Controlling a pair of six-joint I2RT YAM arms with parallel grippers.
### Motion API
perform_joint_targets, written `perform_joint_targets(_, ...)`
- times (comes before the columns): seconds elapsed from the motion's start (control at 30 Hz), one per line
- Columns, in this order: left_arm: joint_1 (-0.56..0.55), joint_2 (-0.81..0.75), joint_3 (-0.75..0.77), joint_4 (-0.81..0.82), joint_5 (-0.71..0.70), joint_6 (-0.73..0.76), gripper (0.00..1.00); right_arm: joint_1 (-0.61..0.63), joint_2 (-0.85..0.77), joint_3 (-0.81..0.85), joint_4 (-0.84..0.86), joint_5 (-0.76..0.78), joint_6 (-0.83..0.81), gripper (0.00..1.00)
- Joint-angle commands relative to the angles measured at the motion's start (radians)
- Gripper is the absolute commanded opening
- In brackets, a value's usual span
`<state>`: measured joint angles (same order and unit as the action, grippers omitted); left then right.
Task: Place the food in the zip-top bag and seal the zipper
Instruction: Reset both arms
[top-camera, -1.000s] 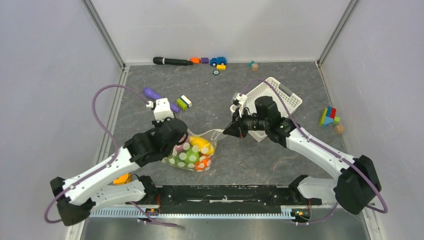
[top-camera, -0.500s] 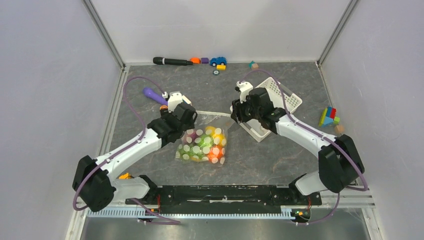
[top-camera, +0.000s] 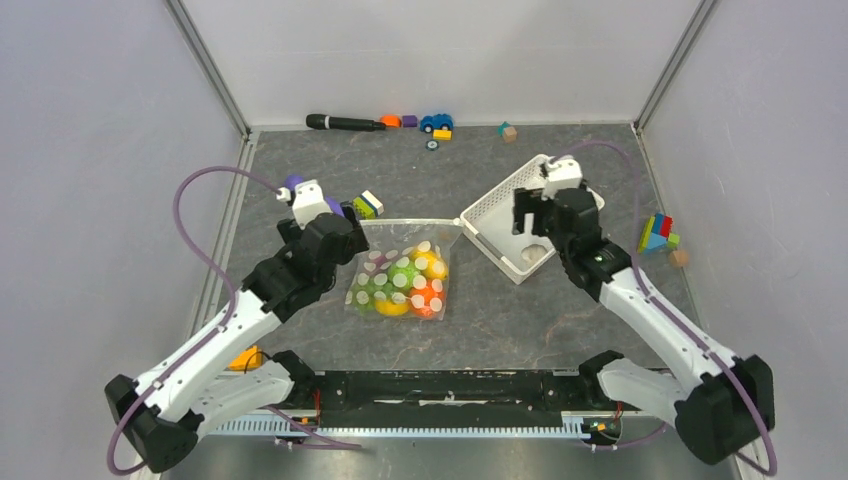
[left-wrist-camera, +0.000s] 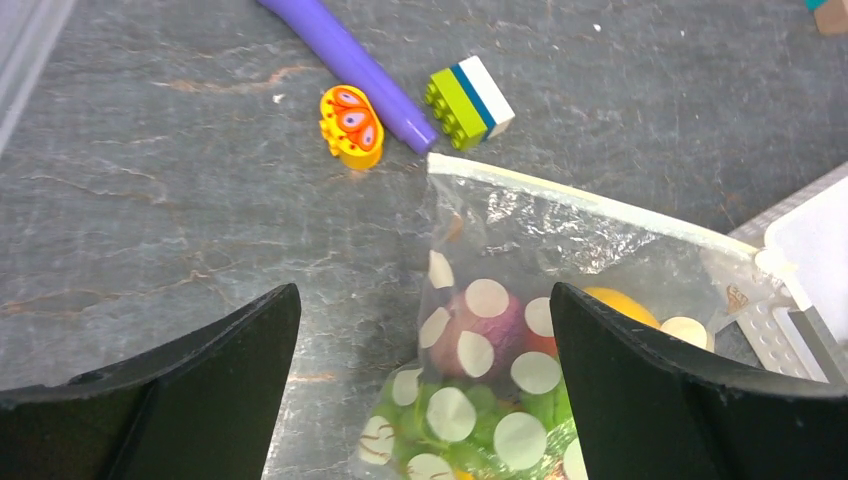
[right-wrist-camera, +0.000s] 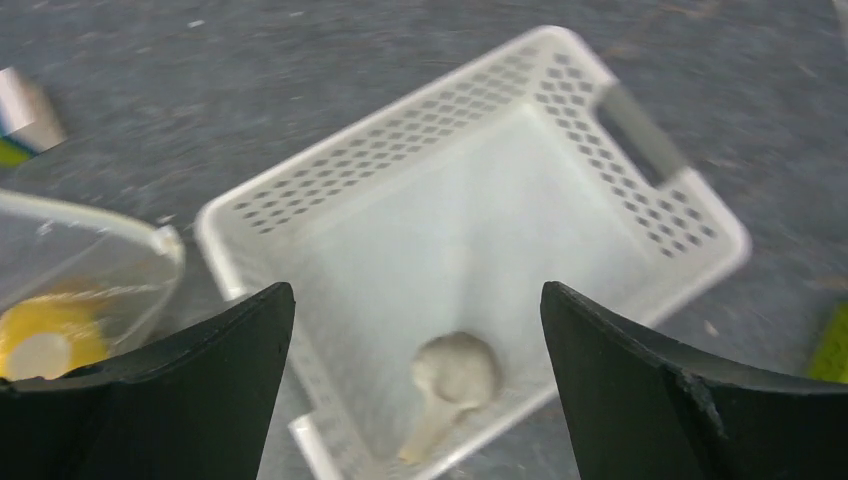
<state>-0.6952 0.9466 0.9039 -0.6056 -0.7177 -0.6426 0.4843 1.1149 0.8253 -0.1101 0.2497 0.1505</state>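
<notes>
The clear dotted zip-top bag (top-camera: 400, 262) lies flat on the grey table with the food (top-camera: 405, 282) inside it. Through the plastic I see a purple onion (left-wrist-camera: 490, 325), green grapes (left-wrist-camera: 470, 420) and a yellow mango (left-wrist-camera: 615, 305). The zipper (left-wrist-camera: 580, 200) runs straight along the bag's far edge (top-camera: 410, 222). My left gripper (left-wrist-camera: 422, 300) is open above the bag's left part, touching nothing. My right gripper (right-wrist-camera: 415, 300) hovers open over the white basket, right of the bag.
The white lattice basket (top-camera: 495, 205) touches the bag's right corner and holds a pale garlic-like piece (right-wrist-camera: 455, 372). A purple stick (left-wrist-camera: 350, 55), a green-white block (left-wrist-camera: 468, 95) and an orange toy (left-wrist-camera: 350, 122) lie beyond the bag. Coloured blocks (top-camera: 657, 233) sit far right.
Both grippers have opened and let go of the bag's top corners. The bag has dropped flat. The left gripper moved only a little, the right swung right over the basket.
</notes>
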Motion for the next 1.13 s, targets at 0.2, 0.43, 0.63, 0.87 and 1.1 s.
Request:
perform_joint_targets(0.2,0.003,-0.062,-0.034,-0.045,-0.153,-0.044,1.0,-0.471,-0.196,-0.212,0.007,0.009,0.156,0.98)
perform_joint_targets(0.43,0.003,-0.08,-0.051,-0.061,-0.209,-0.075,1.0,-0.596,-0.299,-0.281,0.038,0.021,0.157,0.98)
perform_joint_targets(0.63,0.003,-0.136,-0.098,-0.024,-0.215,-0.063,1.0,-0.596,-0.356,-0.334,0.094,0.011,0.149,0.98)
perform_joint_targets(0.87,0.003,-0.167,-0.128,0.006,-0.217,-0.051,1.0,-0.596,-0.375,-0.374,0.14,0.009,0.136,0.98)
perform_joint_targets(1.1,0.003,-0.17,-0.143,0.023,-0.221,-0.039,1.0,-0.596,-0.396,-0.394,0.174,-0.005,0.126,0.98)
